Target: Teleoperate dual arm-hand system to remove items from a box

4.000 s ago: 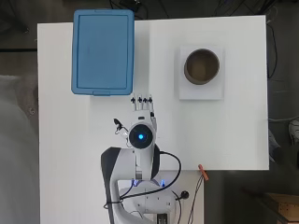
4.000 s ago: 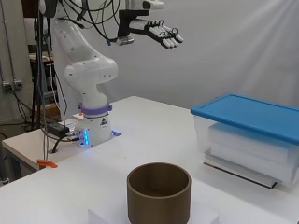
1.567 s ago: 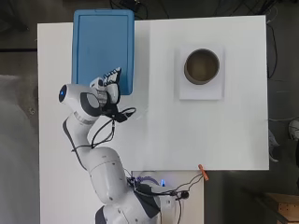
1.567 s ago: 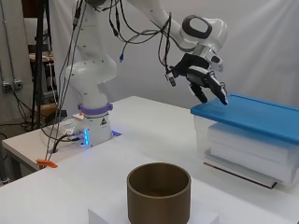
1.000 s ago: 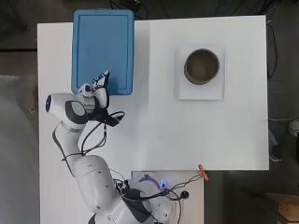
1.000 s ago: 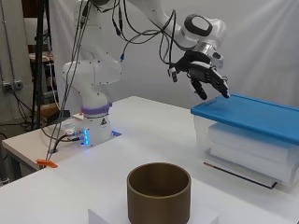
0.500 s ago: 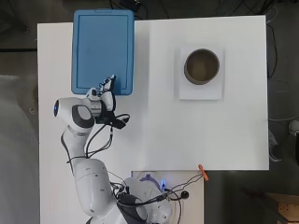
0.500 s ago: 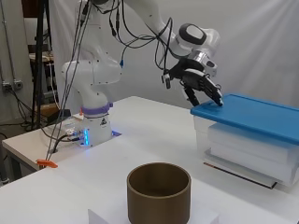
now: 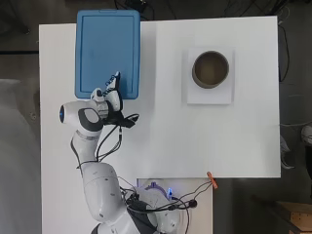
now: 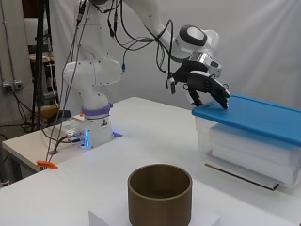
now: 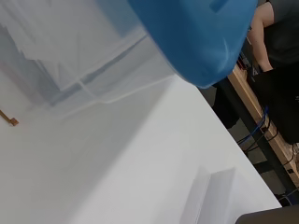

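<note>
Hand: the black and white hand (image 10: 206, 87) hangs over the near corner of the blue lid, fingers (image 10: 219, 95) relaxed and spread, pointing down, grasping nothing; whether the fingertips touch the lid cannot be told
Lid: the blue lid (image 9: 107, 51) sits closed on the box, covering it fully; its rounded corner fills part of the wrist view (image 11: 196, 37)
Box: a clear plastic box (image 10: 254, 153) at the far left of the white desk (image 9: 161, 141) in the overhead view; its contents cannot be made out
Brown cylinder: a brown open-topped cylinder (image 9: 210, 69) stands on a white square sheet (image 9: 191, 95), well apart from the box
</note>
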